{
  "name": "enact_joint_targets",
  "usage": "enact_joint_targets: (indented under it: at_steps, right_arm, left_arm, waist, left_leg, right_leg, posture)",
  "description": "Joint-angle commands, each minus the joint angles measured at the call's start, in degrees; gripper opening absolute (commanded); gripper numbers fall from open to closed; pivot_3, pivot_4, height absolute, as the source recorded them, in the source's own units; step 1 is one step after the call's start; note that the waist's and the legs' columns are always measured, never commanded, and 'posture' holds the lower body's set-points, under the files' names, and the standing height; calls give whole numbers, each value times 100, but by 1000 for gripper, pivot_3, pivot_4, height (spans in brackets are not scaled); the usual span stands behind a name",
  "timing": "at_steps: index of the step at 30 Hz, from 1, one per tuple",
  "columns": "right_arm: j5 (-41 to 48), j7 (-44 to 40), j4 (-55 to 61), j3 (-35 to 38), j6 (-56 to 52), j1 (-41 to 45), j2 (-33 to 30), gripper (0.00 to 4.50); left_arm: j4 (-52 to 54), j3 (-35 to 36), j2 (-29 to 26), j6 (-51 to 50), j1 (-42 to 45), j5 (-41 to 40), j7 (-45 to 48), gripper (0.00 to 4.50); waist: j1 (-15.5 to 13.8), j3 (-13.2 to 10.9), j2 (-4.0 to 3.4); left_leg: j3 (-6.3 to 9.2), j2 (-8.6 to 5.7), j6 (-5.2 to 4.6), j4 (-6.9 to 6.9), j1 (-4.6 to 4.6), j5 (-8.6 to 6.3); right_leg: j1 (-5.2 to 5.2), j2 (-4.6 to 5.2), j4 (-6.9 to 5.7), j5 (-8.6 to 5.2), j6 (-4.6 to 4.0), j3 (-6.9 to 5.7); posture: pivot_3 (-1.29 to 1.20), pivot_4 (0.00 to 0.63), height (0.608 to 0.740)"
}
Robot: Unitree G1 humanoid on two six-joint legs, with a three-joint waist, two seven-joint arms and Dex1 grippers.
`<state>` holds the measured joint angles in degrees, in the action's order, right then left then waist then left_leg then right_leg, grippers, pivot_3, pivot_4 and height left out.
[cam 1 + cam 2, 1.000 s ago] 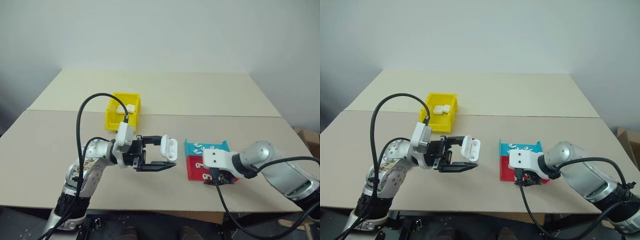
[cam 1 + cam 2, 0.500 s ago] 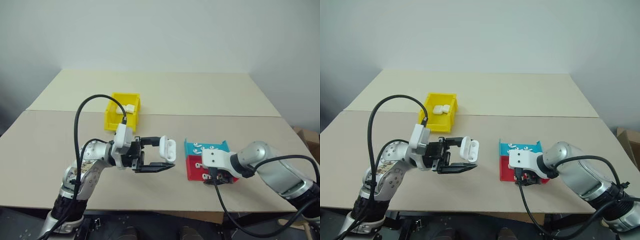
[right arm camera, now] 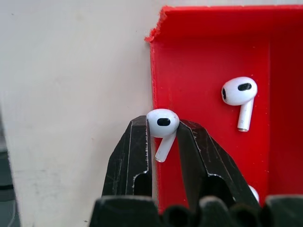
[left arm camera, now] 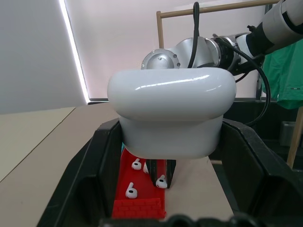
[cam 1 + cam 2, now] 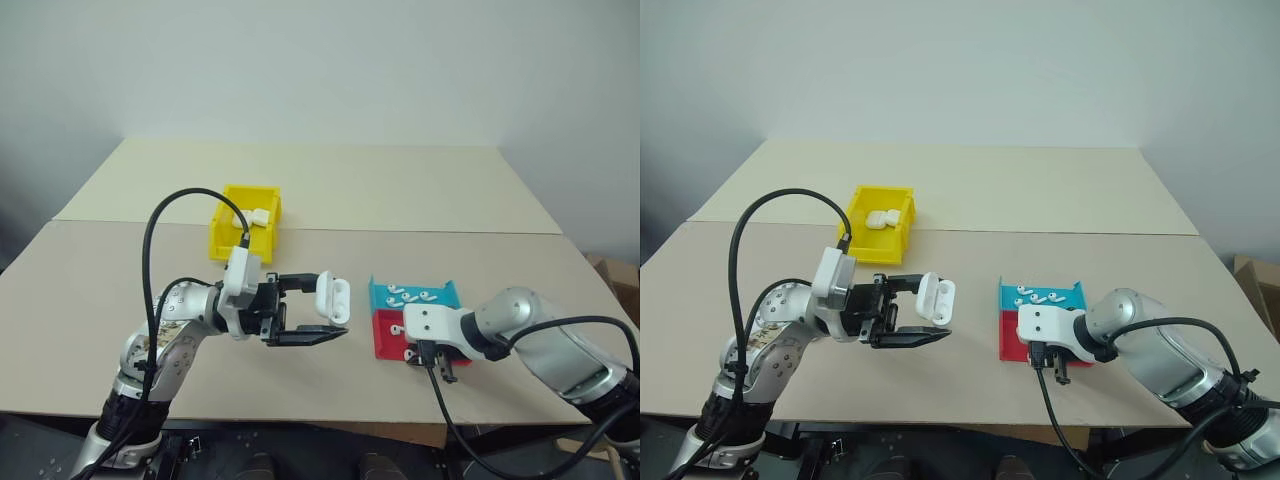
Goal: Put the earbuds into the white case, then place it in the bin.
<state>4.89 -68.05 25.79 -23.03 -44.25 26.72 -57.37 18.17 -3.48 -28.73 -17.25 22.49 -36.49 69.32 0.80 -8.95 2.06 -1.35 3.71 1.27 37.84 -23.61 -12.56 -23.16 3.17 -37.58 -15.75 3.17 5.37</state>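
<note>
1. Right wrist view: the right gripper [image 3: 163, 142] has its two black fingers pinched on one earbud [image 3: 162, 124], bud end up and stem down between the tips; it sits at the near left corner of the red tray [image 3: 208, 56], right over the tray's wall; a second earbud [image 3: 240, 94] lies loose on the red floor, apart from the held one.
2. Left eye view: the left gripper [image 5: 318, 316] reaches across toward the robot's right, above the table [image 5: 400, 190]; it is closed on the white case [image 5: 333, 298], which is held upright with its lid flipped open and its two empty sockets facing the head camera.
3. Left wrist view: the case's glossy rounded body [image 4: 171, 111] is clamped between the black fingers; beyond it lie the red tray and more earbuds.
4. Left eye view: the teal tray [image 5: 412, 293] touches the red tray on its far side and holds several earbuds [image 5: 408, 297].
5. Right eye view: the yellow bin [image 5: 880, 238] stands farther back on the left, well apart from both grippers; white cases [image 5: 881, 218] lie inside it.
</note>
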Motion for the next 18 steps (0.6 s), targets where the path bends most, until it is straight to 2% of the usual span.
enact_joint_targets:
  at_steps: [1,4,6,10,14,18]
  right_arm:
    - [593,-67,560,760,-522,4,-99,586]
    - [1449,70,887,1783,-1281,25,167,586]
    - [2114,380,1064,2835,-1614,46,695,586]
    - [2962,1204,1490,4323,-1553,-78,1729,586]
    - [3828,2225,1848,5184,-1705,-19,2463,586]
    - [5081,3079,2131,5412,-1750,24,2851,586]
  left_arm:
    - [134,90,-3,-4,107,-216,31,2803]
    - [93,90,38,-101,170,-309,-46,2803]
    - [92,61,102,-222,227,-379,-194,2803]
    - [92,-7,228,-417,344,-379,-423,2803]
    - [41,-61,324,-566,507,-418,-499,2803]
    - [-137,-132,362,-679,753,-429,-384,2803]
  waist:
    - [3,0,0]
    - [2,0,0]
    - [2,-1,2]
    - [-8,-1,2]
    - [-8,-1,1]
    - [1,-1,1]
  left_leg:
    - [0,0,0,0,0,0]
    - [1,0,0,0,1,0]
    - [2,1,0,0,3,0]
    - [9,0,0,-2,1,0]
    - [12,-1,0,-2,-10,0]
    - [12,-1,0,-2,-6,0]
  right_leg:
    - [0,0,0,0,0,0]
    - [1,0,-1,0,0,0]
    - [4,-1,-1,0,0,-2]
    - [7,-1,2,0,0,-6]
    - [2,0,3,0,0,-10]
    - [4,0,1,1,-1,-10]
  posture:
    - [0,150,740]
    - [0,150,740]
    - [0,150,740]
    - [0,150,740]
    - [0,150,740]
    - [0,150,740]
